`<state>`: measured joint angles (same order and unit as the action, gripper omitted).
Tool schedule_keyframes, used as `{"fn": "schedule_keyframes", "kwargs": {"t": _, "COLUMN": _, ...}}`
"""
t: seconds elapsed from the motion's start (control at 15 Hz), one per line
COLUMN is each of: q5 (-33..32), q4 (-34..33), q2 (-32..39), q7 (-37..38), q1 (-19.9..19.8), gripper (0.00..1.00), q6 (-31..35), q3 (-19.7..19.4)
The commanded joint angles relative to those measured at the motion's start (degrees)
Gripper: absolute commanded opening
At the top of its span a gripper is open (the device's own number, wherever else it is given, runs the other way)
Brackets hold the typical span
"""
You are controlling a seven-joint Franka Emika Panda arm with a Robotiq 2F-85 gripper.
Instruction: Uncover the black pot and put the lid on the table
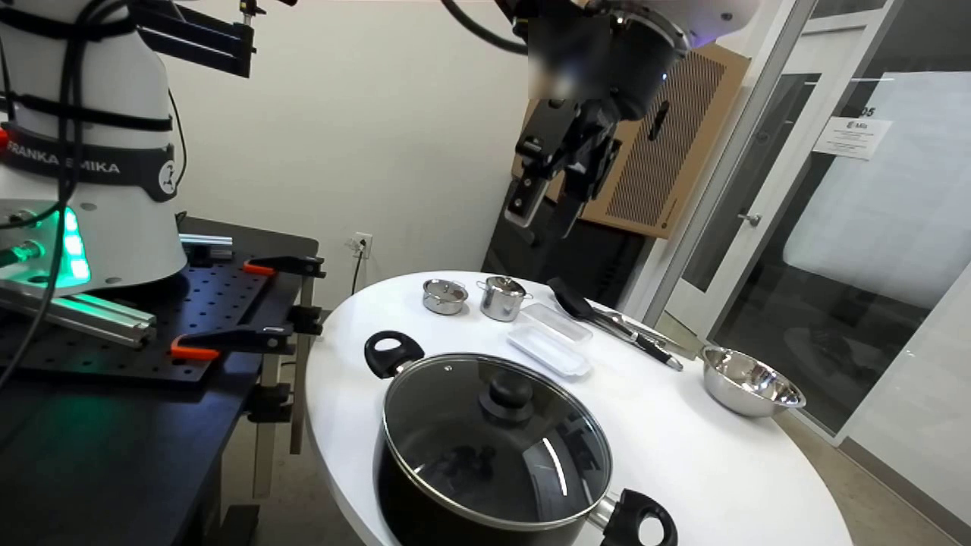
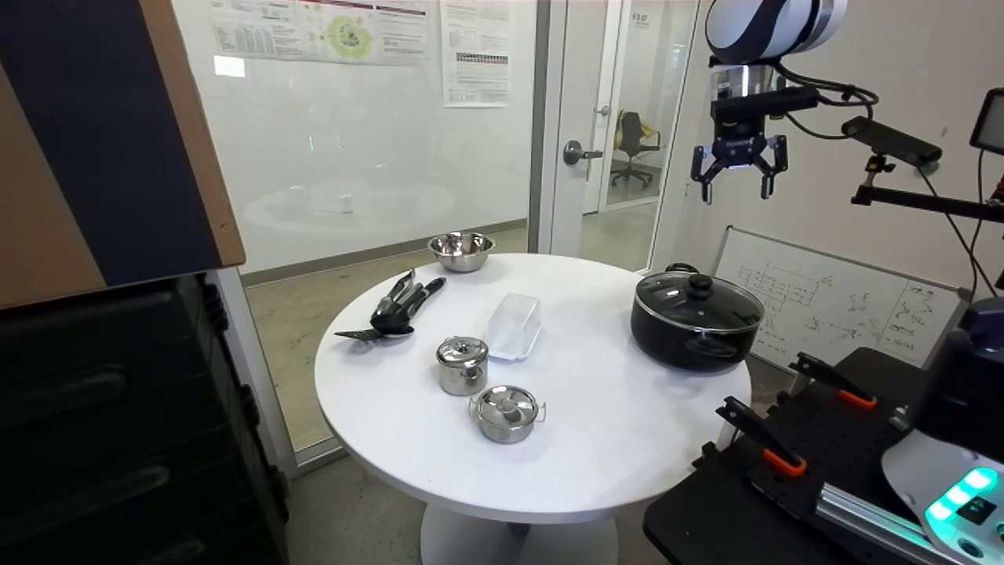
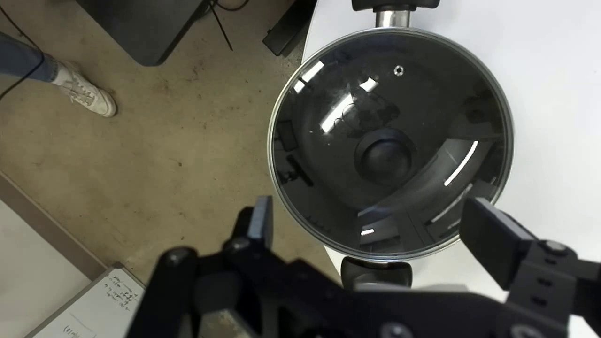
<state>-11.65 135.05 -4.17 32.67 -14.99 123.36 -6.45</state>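
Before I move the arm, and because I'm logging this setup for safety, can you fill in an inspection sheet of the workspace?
Surface: round white table, plain and smooth.
Job's things: black pot close to the table's edge; glass lid on it, not yet removed.
Clutter: steel bowl, two small steel pots, clear plastic tray and kitchen utensils on the table.
Tool: open, holding nothing, raised clear of the lid.
Cables: black cables strapped along the robot arm; a cord hangs from a wall outlet.
Surroundings: whiteboard behind the pot in an exterior view; a person's shoe in the wrist view, perhaps check where they stand.
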Motion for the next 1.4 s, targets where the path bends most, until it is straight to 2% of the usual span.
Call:
{"fn": "schedule_keyframes", "kwargs": {"t": 0.0, "q5": -0.9, "q4": 0.2, "q2": 3.4, "q7": 0.0, "q1": 0.5, "gripper": 1.0, "q6": 4.1, "q3": -2.4}}
{"fn": "schedule_keyframes", "kwargs": {"t": 0.4, "q5": -1.3, "q4": 1.2, "q2": 9.6, "q7": 1.1, "q1": 2.0, "gripper": 1.0, "q6": 11.9, "q3": -3.7}}
{"fn": "schedule_keyframes", "kwargs": {"t": 0.87, "q5": -3.9, "q4": -0.8, "q2": 17.5, "q7": 6.4, "q1": 6.1, "gripper": 1.0, "q6": 18.0, "q3": -5.4}}
{"fn": "schedule_keyframes", "kwargs": {"t": 1.33, "q5": -4.7, "q4": -2.0, "q2": 21.1, "q7": 8.6, "q1": 8.9, "gripper": 1.0, "q6": 18.8, "q3": -8.3}}
